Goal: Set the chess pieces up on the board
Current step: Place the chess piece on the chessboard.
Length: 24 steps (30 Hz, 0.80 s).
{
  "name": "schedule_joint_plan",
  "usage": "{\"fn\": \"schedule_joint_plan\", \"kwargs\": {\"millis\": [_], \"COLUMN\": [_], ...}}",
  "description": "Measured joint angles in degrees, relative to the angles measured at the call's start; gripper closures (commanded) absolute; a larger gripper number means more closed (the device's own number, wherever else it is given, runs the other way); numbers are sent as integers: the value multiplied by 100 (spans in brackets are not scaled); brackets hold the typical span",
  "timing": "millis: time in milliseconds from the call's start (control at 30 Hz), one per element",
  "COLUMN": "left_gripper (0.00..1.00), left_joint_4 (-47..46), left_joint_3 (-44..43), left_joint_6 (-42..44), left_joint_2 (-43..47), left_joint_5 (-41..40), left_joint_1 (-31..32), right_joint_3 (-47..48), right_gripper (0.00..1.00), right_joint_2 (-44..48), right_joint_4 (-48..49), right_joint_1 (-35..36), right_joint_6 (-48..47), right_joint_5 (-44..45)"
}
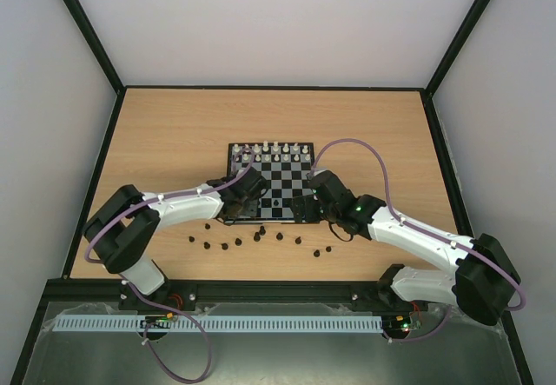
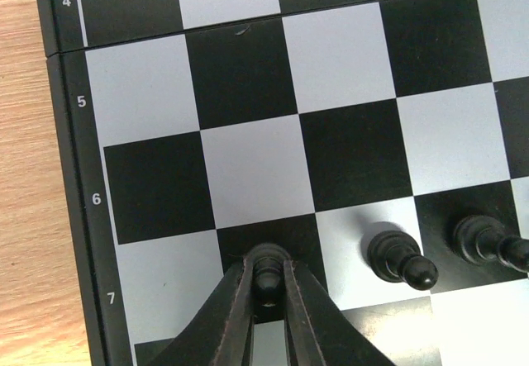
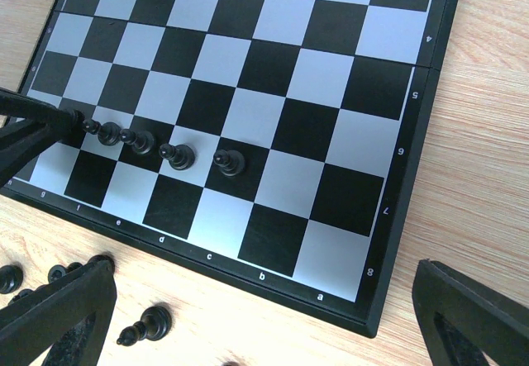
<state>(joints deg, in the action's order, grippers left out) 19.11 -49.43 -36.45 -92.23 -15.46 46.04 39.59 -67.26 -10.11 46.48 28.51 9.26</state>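
Observation:
The board (image 1: 282, 181) lies mid-table, with white pieces (image 1: 276, 150) along its far rows. My left gripper (image 2: 269, 287) is shut on a black pawn (image 2: 266, 277), whose base sits on a black square in row 7 near the board's left edge (image 2: 78, 217). Two more black pawns (image 2: 399, 259) stand to its right. In the right wrist view, several black pawns (image 3: 178, 156) line row 7, and the left fingers (image 3: 33, 122) reach in beside them. My right gripper (image 3: 264, 316) is open and empty over the board's near right corner (image 3: 388, 300).
Several loose black pieces (image 1: 234, 244) lie on the wooden table in front of the board; some show in the right wrist view (image 3: 145, 325). Black frame rails (image 1: 95, 194) border the table on the left and right.

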Motion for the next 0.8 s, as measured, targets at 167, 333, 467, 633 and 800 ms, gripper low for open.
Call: {"fn": "schedule_joint_plan", "kwargs": {"millis": [167,333,467,633,800], "left_gripper": [87,84,80,73,71], "left_joint_4": [-46,-61,-59,-44,92], "left_joint_3": [-15,-46,-46,-46,-46], "left_joint_6": [7,9,22,26,0], "left_joint_2": [-26,-57,-57,-46,179], "left_joint_5": [2,4,2,0,-4], "left_joint_1": [-11,-11,-11,-11,-9], "right_joint_3": [0,0,0,0,0], "right_gripper": [1,1,1,1,2], "right_joint_2": [-2,-2,-2,-2,-2], "right_joint_4": [0,0,2,2,4], "right_joint_1": [0,0,0,0,0], "right_joint_6": [0,-2,0,0,0], "right_joint_5": [-2,-2,-2,-4,-4]}}
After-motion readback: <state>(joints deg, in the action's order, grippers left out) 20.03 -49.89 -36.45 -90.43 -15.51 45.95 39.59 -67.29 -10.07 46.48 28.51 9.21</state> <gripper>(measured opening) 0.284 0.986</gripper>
